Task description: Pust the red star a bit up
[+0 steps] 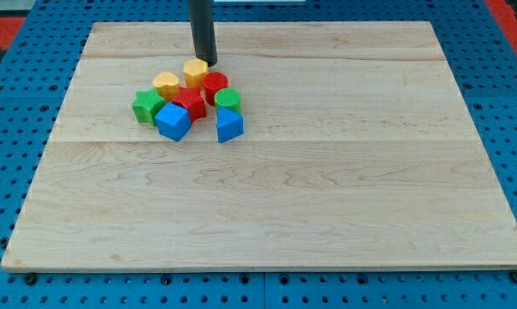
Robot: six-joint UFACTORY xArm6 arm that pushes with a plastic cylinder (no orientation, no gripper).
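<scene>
The red star point(190, 101) sits in the middle of a tight cluster of blocks at the upper left of the wooden board point(327, 172). Around it are a yellow heart point(166, 83) at its upper left, a yellow block point(195, 71) above it, a red cylinder point(215, 86) at its upper right, a green cylinder point(227, 99) to its right, a green star point(147, 106) to its left, a blue cube point(173, 122) below it and a blue block point(228, 126) at its lower right. My tip point(209, 62) stands just above and right of the yellow block, above the red star.
The board lies on a blue perforated table point(9, 129). A red patch point(1, 26) shows at the view's top left corner.
</scene>
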